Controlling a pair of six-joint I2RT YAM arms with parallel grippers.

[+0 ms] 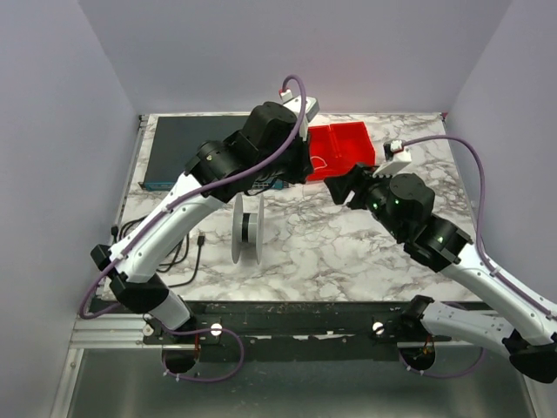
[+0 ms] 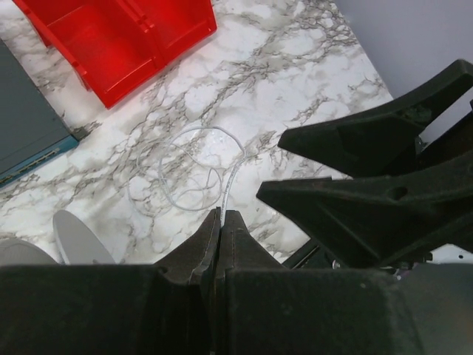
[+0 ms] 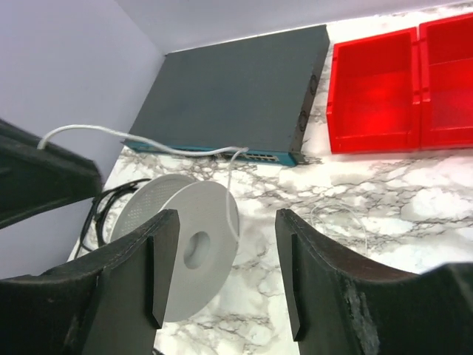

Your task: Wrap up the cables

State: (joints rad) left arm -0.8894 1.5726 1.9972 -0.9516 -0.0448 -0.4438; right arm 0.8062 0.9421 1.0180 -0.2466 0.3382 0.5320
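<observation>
Top view: the left arm (image 1: 174, 218) reaches over to the red bins (image 1: 341, 150), with its gripper hidden under the wrist. The right gripper (image 1: 342, 187) sits just in front of the bins. A grey spool (image 1: 248, 228) stands on edge mid marble table (image 1: 348, 252), a dark flat box (image 1: 187, 152) lies back left, and black cords (image 1: 148, 248) lie at the left edge. The cable shows here as a thin white loop against the red bins. Left wrist: the left gripper (image 2: 220, 222) is pressed closed, pinching the cable (image 2: 194, 174), whose loose white loops hang in the air below the gripper. The right gripper's fingers are just to the right. Right wrist: the right gripper's fingers are spread with nothing between them, and the spool shows beyond the gap. A cable strand runs from the left gripper at the left edge and hangs in the air in front of the spool.
</observation>
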